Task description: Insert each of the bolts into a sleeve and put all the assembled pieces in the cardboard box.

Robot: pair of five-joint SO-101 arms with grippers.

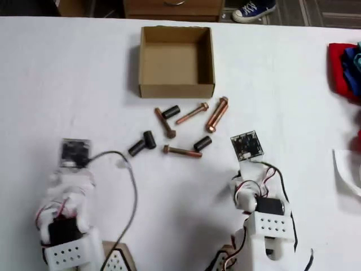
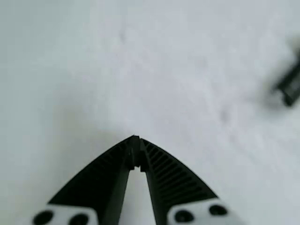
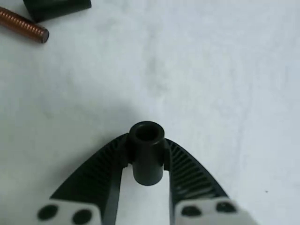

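My right gripper point(image 3: 146, 143) is shut on a black sleeve point(image 3: 146, 159), held upright just above the white table with its bore facing the camera. Beyond it lie the threaded end of a copper bolt point(image 3: 24, 26) and another black sleeve point(image 3: 56, 6). My left gripper point(image 2: 135, 143) is shut with nothing in it, over bare table, and a black sleeve point(image 2: 290, 86) lies off to one side. In the high view, several copper bolts point(image 1: 182, 151) and black sleeves point(image 1: 149, 139) lie scattered in front of the cardboard box point(image 1: 176, 84). The box holds nothing.
The left arm point(image 1: 67, 226) and the right arm point(image 1: 265, 217) sit at the near edge, with a grey cable point(image 1: 132, 192) looping between them. Red and blue cloth point(image 1: 345, 68) lies at the far right edge. A white sheet point(image 1: 347, 169) lies below it.
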